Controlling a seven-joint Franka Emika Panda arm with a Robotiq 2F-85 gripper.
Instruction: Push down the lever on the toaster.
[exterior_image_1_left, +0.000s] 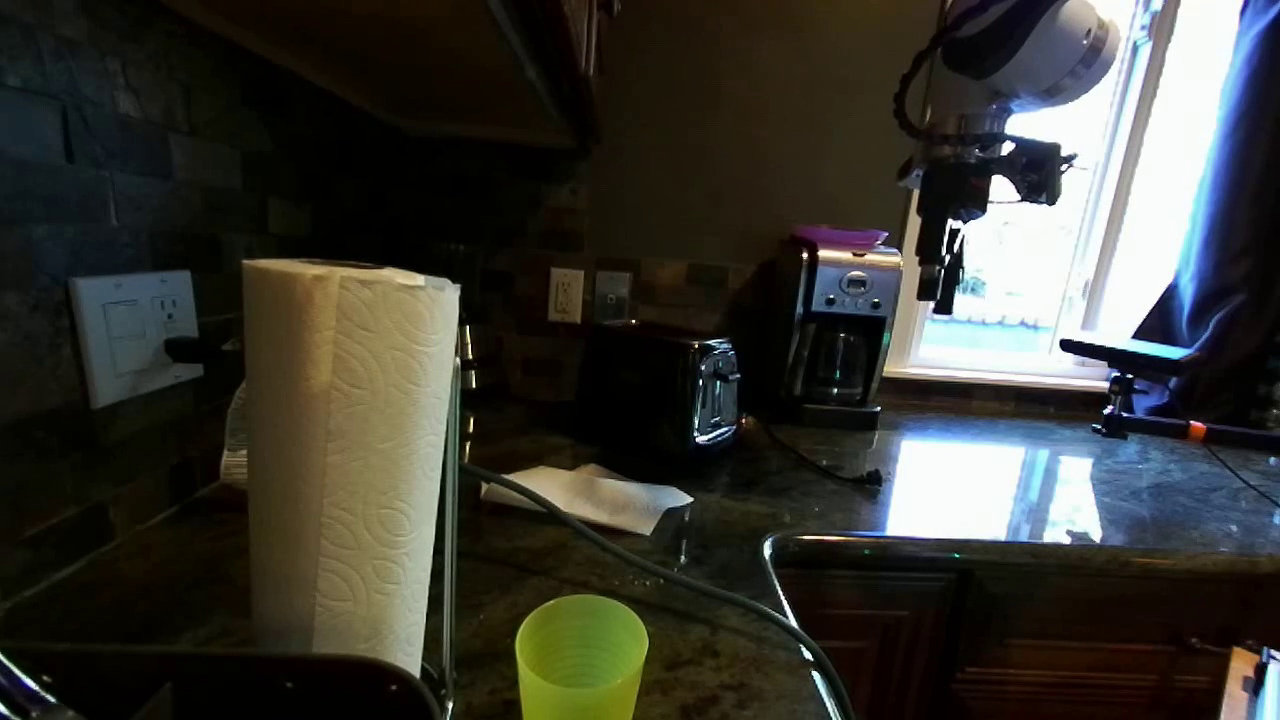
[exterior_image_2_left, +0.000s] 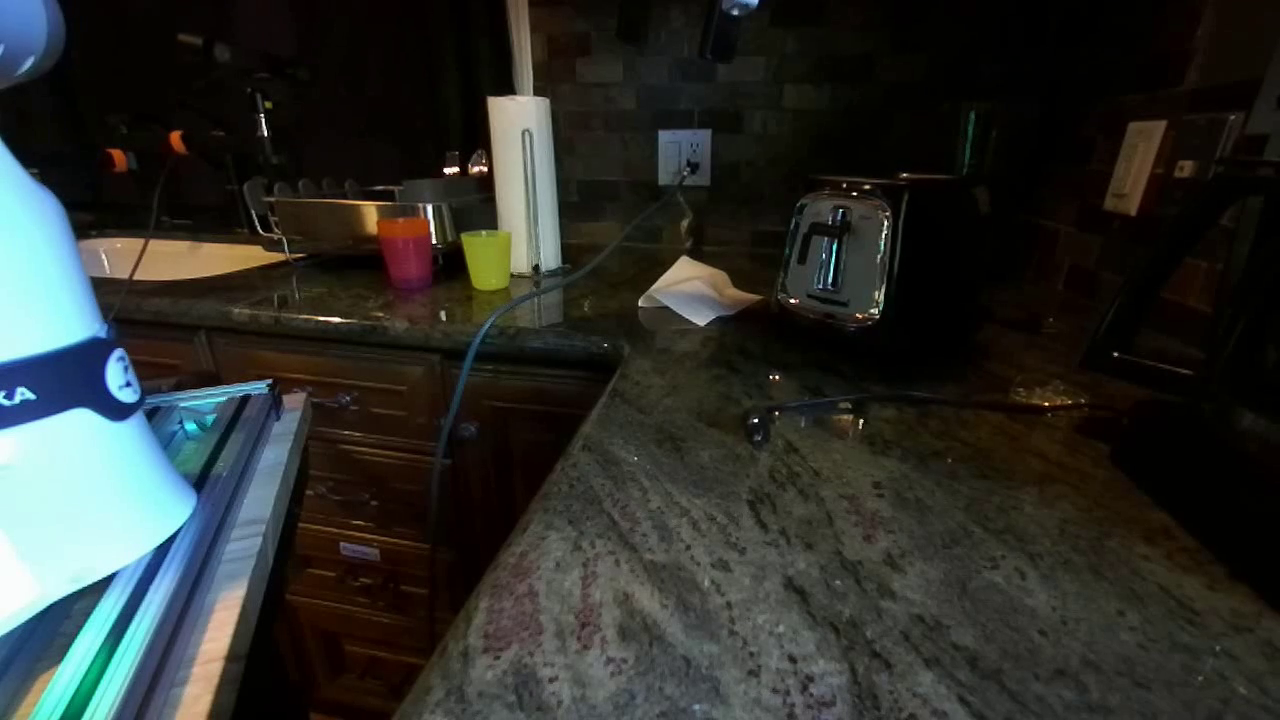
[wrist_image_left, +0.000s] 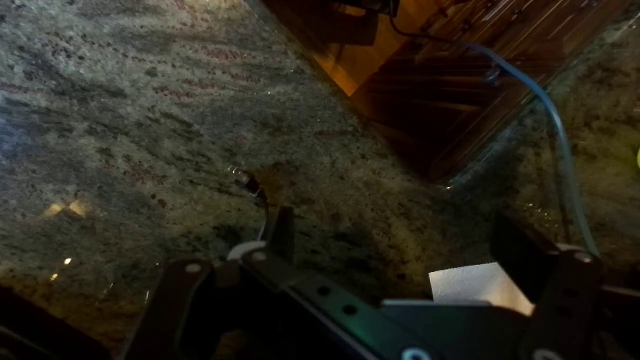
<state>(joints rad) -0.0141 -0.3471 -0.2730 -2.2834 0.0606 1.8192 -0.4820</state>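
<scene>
The toaster (exterior_image_1_left: 650, 390) is black with a silver end panel and stands on the dark stone counter by the wall; it also shows in an exterior view (exterior_image_2_left: 840, 262). Its dark lever (exterior_image_2_left: 822, 230) is near the top of the slot on the silver panel and also shows in an exterior view (exterior_image_1_left: 727, 376). My gripper (exterior_image_1_left: 939, 288) hangs high over the counter, pointing down, apart from the toaster. In the wrist view my gripper (wrist_image_left: 395, 222) is open with nothing between its fingers. The toaster and lever cannot be made out in the wrist view.
A coffee maker (exterior_image_1_left: 860, 320) stands near the toaster. A loose cord with a plug (exterior_image_2_left: 758, 428) and a paper sheet (exterior_image_2_left: 695, 290) lie on the counter. A paper towel roll (exterior_image_1_left: 340, 460), a yellow-green cup (exterior_image_1_left: 580, 660) and a grey cable (exterior_image_2_left: 470, 345) are farther along. A cabinet overhangs the wall side.
</scene>
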